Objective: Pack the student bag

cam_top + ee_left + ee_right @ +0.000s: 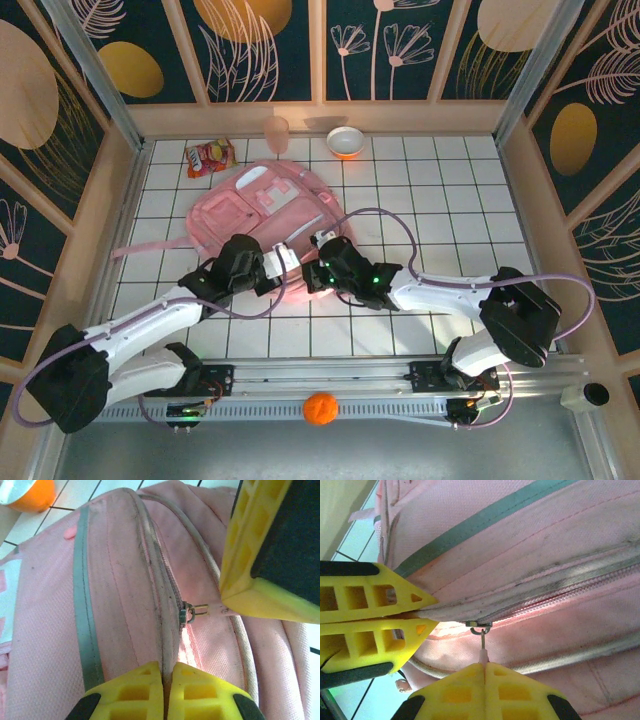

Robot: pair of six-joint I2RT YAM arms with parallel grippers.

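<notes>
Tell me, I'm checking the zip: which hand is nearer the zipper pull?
Right. The right hand pinches the zipper pull by its tab; the left hand clamps the zip seam of the student bag beside it.

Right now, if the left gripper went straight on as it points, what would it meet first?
The large soft pink fabric backpack: the left gripper is shut on its zip edge, so it would press into that fabric at once. The small metal zip slider probably lies next.
</notes>
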